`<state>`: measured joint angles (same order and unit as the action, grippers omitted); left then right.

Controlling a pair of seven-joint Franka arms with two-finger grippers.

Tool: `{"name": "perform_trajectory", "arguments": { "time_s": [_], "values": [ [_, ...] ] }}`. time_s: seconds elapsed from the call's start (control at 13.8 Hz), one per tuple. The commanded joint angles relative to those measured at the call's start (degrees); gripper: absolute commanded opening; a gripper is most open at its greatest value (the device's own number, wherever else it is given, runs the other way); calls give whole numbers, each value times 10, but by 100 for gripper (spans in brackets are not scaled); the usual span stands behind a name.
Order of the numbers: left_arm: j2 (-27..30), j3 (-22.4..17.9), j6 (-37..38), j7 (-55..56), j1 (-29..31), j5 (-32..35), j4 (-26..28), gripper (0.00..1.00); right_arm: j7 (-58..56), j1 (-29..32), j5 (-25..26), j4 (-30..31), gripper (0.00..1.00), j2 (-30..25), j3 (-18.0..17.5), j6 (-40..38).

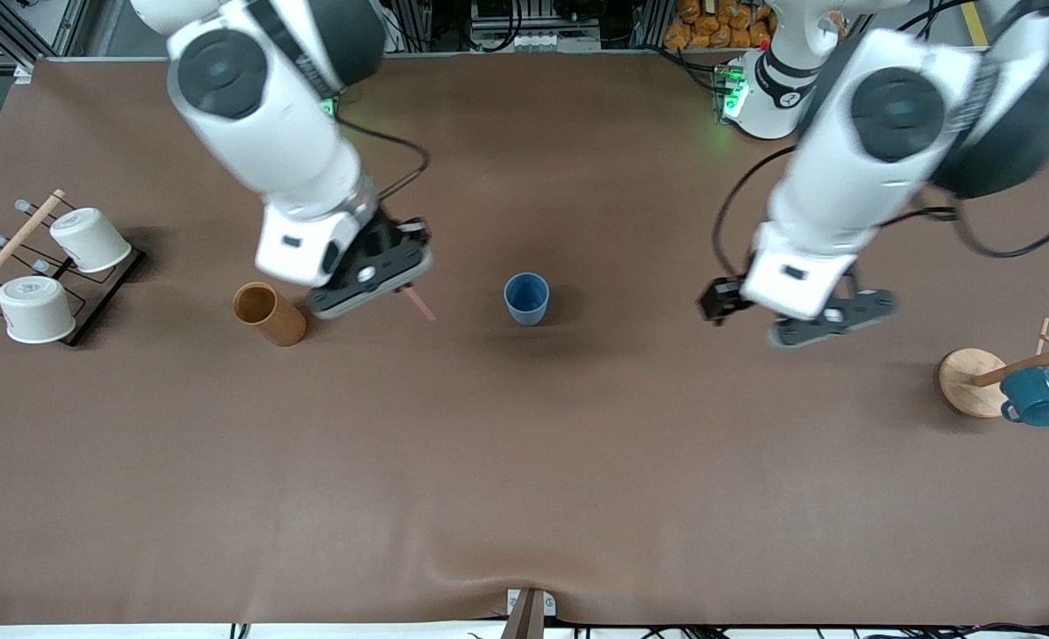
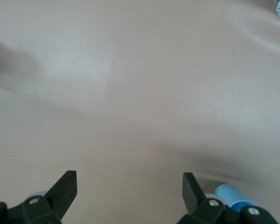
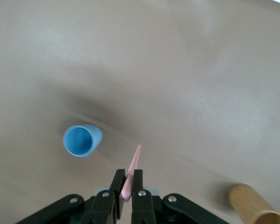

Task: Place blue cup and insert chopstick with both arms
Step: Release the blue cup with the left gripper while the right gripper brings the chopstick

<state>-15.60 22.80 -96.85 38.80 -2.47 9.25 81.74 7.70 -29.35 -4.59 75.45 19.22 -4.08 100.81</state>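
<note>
The blue cup (image 1: 526,298) stands upright and open in the middle of the table; it also shows in the right wrist view (image 3: 81,140). My right gripper (image 1: 391,282) is up in the air over the table between a brown cup and the blue cup. It is shut on the pinkish-red chopstick (image 1: 420,304), whose tip sticks out past the fingertips (image 3: 133,168) and points to one side of the blue cup. My left gripper (image 1: 808,324) hangs over bare table toward the left arm's end, apart from the cup. It is open and empty, with only tabletop between its jaws (image 2: 129,179).
A brown tube-shaped cup (image 1: 269,313) stands upright beside the right gripper, also in the right wrist view (image 3: 252,207). A rack (image 1: 103,288) with two white cups stands at the right arm's end. A wooden mug stand (image 1: 968,382) with a teal mug (image 1: 1035,397) stands at the left arm's end.
</note>
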Motion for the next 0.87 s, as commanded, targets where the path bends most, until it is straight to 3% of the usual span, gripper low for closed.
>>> {"name": "perform_trajectory", "arguments": {
  "time_s": [0.0,0.36,0.58,0.79],
  "values": [
    [53,-60,52,-134,1,-34,8,100,55,-39,-8,-5,0,11,6,23],
    [108,-164,95,-324,10,-91,44,100,189,-112,-2,19,0,34,7,70],
    [152,-166,74,-335,23,-91,104,100,231,-129,16,28,0,40,7,74],
    [151,-165,72,-335,30,-85,99,100,235,-134,32,44,0,41,7,75]
  ]
}}
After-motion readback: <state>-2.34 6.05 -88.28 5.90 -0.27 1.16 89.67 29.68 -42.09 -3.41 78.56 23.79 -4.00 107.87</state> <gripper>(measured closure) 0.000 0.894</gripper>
